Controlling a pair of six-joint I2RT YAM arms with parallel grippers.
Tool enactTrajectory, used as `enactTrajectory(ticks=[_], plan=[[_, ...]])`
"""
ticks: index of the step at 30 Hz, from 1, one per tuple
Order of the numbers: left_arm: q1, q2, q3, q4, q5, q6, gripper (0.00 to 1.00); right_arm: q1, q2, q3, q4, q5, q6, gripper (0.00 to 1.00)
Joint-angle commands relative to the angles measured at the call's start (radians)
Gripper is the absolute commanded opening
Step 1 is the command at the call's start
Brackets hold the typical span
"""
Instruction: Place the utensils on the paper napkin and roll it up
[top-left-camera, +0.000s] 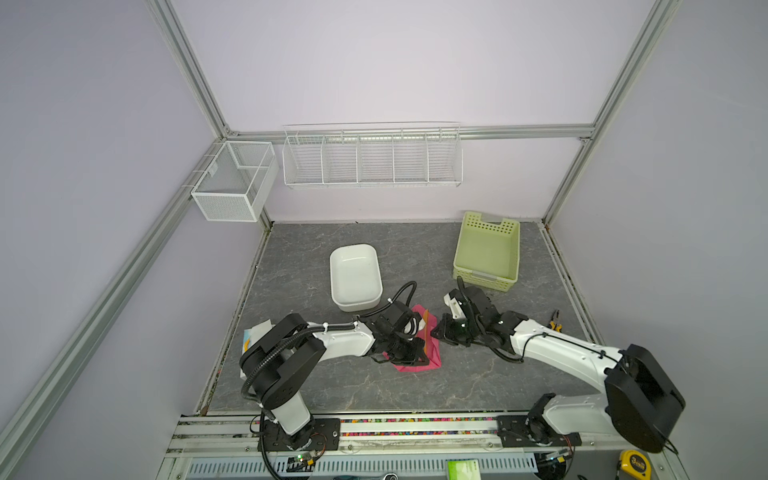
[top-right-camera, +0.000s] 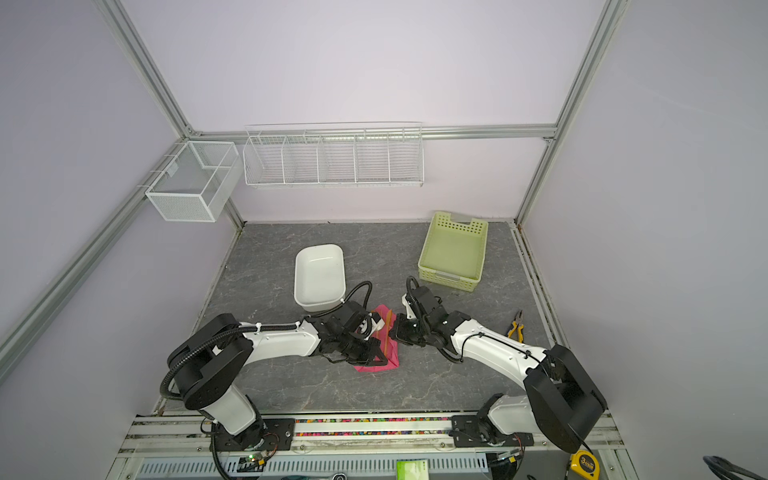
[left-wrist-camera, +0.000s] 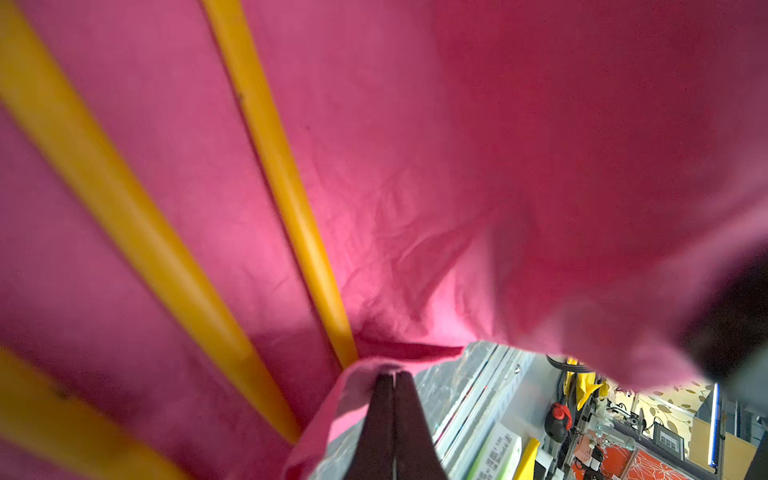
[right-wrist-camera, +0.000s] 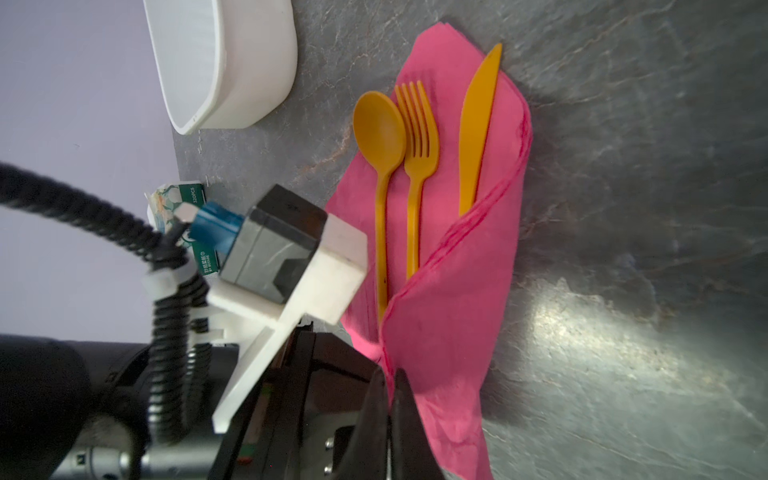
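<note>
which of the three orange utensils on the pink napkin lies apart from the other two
The orange plastic knife: bare pink paper napkin shows between it and the orange fork, which lies close beside the round-bowled orange spoon.

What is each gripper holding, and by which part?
Both hold the paper napkin. The right gripper pinches the edge of the flap folded over the utensils; the left gripper pinches a napkin edge too.

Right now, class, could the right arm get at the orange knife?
Probably not yet. The right gripper is shut on the pink napkin, whose folded-over flap hides the handle of the orange knife; only the blade lies bare.
</note>
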Motion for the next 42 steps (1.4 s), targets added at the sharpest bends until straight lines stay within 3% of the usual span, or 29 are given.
enactTrajectory(ticks=[1,14,26,33,42], plan=[[-0.012,0.027,0.039,-0.022,-0.021,0.015,0.0,-0.01,-0.034,-0.021,-0.012,0.015,0.009,0.07],[-0.022,0.075,0.081,-0.13,-0.075,0.056,0.0,-0.009,-0.027,-0.025,0.063,-0.033,0.05,0.07],[-0.023,0.094,0.075,-0.124,-0.079,0.059,0.0,0.015,0.021,-0.048,0.213,-0.086,0.146,0.07],[-0.022,0.03,0.084,-0.155,-0.105,0.062,0.0,0.014,0.016,-0.052,0.162,-0.054,0.116,0.07],[-0.021,-0.057,0.143,-0.336,-0.189,0.142,0.0,0.005,0.021,-0.053,0.132,-0.04,0.096,0.07]])
